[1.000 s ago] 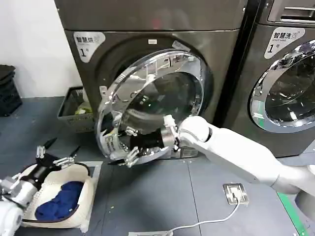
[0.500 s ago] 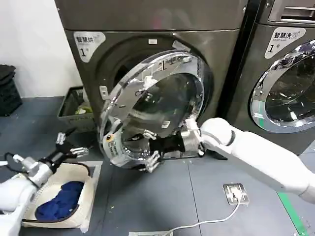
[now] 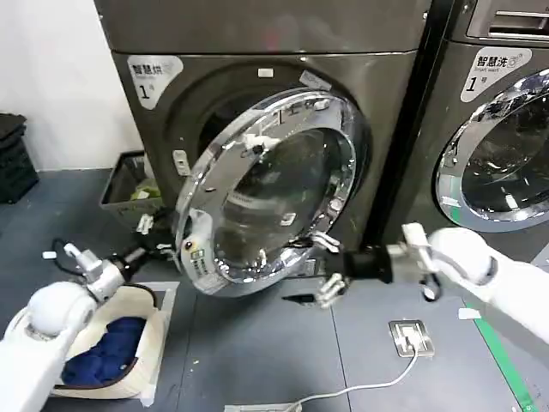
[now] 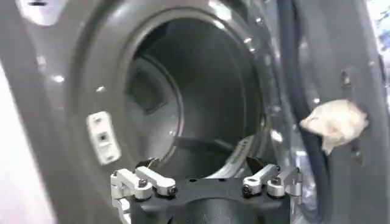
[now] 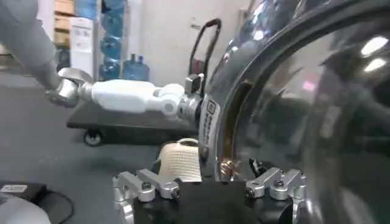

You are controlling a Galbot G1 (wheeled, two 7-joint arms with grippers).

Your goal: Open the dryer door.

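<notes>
Dryer (image 3: 257, 51), dark grey, fills the upper middle of the head view, with a second grey machine (image 3: 497, 129) to its right. Swung partly out from the drum opening (image 4: 183, 97), the dryer door (image 3: 266, 189) hangs ajar, its chrome ring tilted toward the floor (image 3: 257, 352) and a small sticker (image 3: 196, 256) on its lower left rim. A white basket (image 3: 137, 343) with blue cloth (image 3: 103, 352) sits on the floor at lower left. The right claw (image 3: 330, 266), fingers spread and empty, is just below the door's lower right rim. The left claw (image 3: 150, 236), open and empty, is by the door's left edge, facing the drum.
</notes>
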